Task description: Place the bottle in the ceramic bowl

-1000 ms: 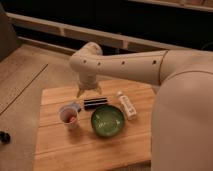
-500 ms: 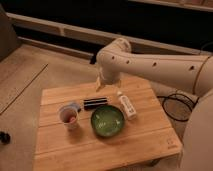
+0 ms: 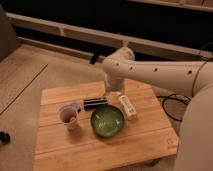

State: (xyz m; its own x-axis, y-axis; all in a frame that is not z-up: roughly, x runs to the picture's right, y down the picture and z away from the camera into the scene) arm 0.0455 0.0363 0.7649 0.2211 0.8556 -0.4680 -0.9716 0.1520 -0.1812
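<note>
On the wooden table [image 3: 65, 150], the small white cup [image 3: 69, 114] with something pinkish inside stands at about 9 o'clock from the table's middle. At 2 o'clock from the cup, a flat black bar [image 3: 95, 103] lies with its long side running left to right.

The ceramic bowl [image 3: 107, 120] sits near the table's middle, at 5 o'clock from the bar. It is round, shallow and glossy green, and nothing lies inside it.

The gripper [image 3: 113, 93] hangs at 12 o'clock from the bowl, over the far part of the table, just beyond the right end of the bar. It points down from the pale arm that reaches in from the right. It is partly open, and it holds nothing that shows.

The bottle [image 3: 128, 107] lies on its side on the wood at 2 o'clock from the bowl, just beside the rim; whether it touches cannot be told. It is slim and white with a pale label and faint dark print, and its length runs from 11 to 5 o'clock. Its far end lies near the gripper, at the gripper's 4 o'clock.

A dark cable [image 3: 172, 102] loops on the floor at the table's 3 o'clock.
</note>
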